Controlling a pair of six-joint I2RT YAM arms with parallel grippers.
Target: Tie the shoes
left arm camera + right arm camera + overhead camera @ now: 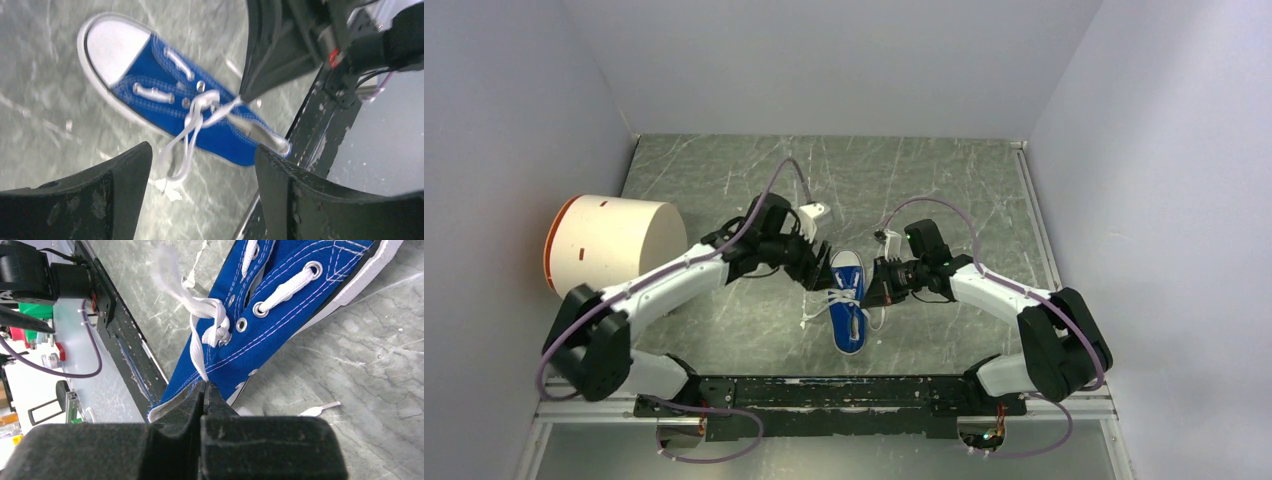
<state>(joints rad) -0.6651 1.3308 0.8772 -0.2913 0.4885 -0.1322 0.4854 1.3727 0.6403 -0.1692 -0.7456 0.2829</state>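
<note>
Left gripper [202,152] jaws spread wide, right gripper [205,387] pinched closed, arms angled inward

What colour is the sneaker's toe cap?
White toe cap, clearest in the left wrist view.

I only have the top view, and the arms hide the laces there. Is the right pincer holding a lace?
Observer: Yes. In the right wrist view, the right pincer is shut on a lace that runs up to the eyelets.
Operator: And the left one?
Observer: The left pincer is open with nothing gripped. A loose end lies on the table below it.
Operator: Any knot?
Observer: The laces look crossed in one small knot at the upper eyelets of the shoe. No bow shows.
</note>
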